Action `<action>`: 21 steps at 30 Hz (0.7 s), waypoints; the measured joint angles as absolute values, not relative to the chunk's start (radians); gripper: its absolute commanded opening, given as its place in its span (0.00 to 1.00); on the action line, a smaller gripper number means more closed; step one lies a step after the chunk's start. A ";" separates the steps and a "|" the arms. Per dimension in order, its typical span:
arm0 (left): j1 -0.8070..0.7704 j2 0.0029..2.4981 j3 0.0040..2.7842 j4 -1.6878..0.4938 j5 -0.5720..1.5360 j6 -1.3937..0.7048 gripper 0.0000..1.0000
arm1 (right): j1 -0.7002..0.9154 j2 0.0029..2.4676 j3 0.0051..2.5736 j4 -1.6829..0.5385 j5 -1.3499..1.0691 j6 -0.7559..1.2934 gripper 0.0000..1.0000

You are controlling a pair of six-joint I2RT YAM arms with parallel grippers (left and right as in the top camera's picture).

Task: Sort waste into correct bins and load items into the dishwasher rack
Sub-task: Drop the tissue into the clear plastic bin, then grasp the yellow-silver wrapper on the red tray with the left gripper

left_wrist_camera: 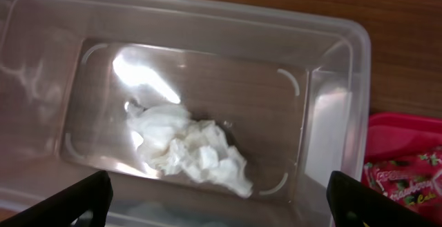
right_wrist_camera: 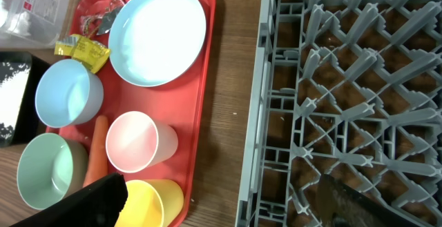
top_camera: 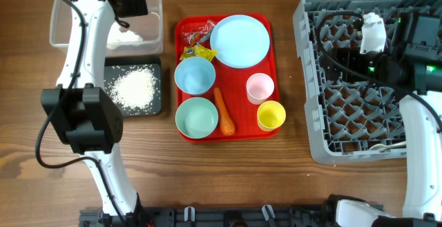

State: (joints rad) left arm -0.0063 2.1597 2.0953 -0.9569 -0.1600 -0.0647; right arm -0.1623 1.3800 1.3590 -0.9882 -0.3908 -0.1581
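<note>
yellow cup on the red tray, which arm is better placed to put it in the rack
Right. The yellow cup sits at the tray corner nearest the rack, and the right gripper is open over that rack. The left gripper is over the clear tub, across the tray.

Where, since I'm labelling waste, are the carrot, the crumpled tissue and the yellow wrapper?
carrot [top_camera: 224, 111], overhead view, middle of its orange body.
crumpled tissue [left_wrist_camera: 190, 147], left wrist view, centre of the wad.
yellow wrapper [right_wrist_camera: 81, 50], right wrist view, middle of the foil.
</note>
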 measured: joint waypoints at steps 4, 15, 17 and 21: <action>-0.047 2.159 2.096 -0.923 -0.144 -0.065 0.97 | -0.162 1.380 1.359 -0.989 -0.391 -0.158 0.90; -0.302 2.192 2.096 -1.096 -0.001 -0.015 0.81 | -0.162 1.380 1.359 -0.989 -0.389 -0.158 0.90; -0.307 2.224 2.096 -1.151 0.000 -0.013 0.77 | -0.162 1.380 1.359 -0.989 -0.387 -0.158 0.90; -0.307 2.277 2.094 -1.196 0.015 -0.011 0.66 | -0.162 1.380 1.359 -0.989 -0.384 -0.158 0.90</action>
State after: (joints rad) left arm -0.3069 2.2772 2.0941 -1.1957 0.0151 -0.0113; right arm -0.1623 1.3804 1.3590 -0.9886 -0.3836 -0.1581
